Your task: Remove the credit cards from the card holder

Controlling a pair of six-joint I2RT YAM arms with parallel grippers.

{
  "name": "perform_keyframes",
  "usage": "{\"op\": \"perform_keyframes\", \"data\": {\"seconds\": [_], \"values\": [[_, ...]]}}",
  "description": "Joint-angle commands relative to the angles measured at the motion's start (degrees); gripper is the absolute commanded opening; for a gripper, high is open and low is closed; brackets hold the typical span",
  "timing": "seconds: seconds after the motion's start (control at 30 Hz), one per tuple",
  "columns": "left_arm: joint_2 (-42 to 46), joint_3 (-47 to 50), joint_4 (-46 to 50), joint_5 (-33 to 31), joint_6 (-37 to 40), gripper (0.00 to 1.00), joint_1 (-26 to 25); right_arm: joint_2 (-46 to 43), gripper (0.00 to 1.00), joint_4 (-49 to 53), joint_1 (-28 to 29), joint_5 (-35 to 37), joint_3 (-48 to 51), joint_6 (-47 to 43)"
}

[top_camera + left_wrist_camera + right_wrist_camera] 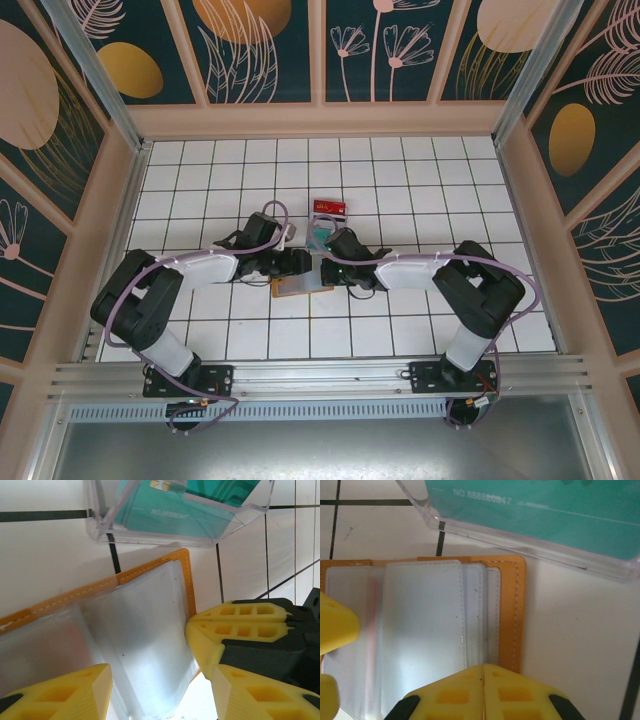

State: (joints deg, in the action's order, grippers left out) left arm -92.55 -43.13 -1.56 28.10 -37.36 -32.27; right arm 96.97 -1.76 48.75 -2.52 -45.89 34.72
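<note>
I have both arms meeting over the card holder (420, 630), which lies opened flat on the white tiled counter (570, 645), pale sleeves facing up inside the orange stitched border.

My left gripper (160, 680) stands roughly half open. Its two yellow fingers (60, 695) are set apart with the loose end of a clear sleeve lying between them, and I see nothing clamped. One finger overlaps the sleeve; the other sits just off the sleeve's edge.

My right gripper (482, 672) is closed, tips pressed together, and it sits right at the orange border of the holder. From the left wrist those closed tips come in from the right and touch the border's outer edge. I cannot tell whether they pinch any of it.

Just beyond both grippers, past the holder's far edge, a teal card (545, 515) sits in a clear plastic case (470, 532). Farther out from the grippers a red card (328, 208) lies in the same case.
</note>
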Motion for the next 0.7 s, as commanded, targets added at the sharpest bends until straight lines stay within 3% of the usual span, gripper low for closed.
{"op": "perform_keyframes", "data": {"seconds": [0.0, 0.37, 0.67], "values": [[0.1, -1.4, -0.4, -0.9, -0.1, 0.56, -0.3, -2.5, 0.09, 1.1, -0.4, 1.8, 1.7, 1.1], [7.0, 0.0, 8.9, -17.4, 0.4, 0.55, 0.6, -1.9, 0.19, 2.4, -1.3, 2.7, 1.3, 2.3], [6.0, 1.3, 9.5, -17.5, 0.5, 0.54, 1.4, -4.7, 0.23, 2.7, -2.9, 2.8, 2.9, 2.6]]}}
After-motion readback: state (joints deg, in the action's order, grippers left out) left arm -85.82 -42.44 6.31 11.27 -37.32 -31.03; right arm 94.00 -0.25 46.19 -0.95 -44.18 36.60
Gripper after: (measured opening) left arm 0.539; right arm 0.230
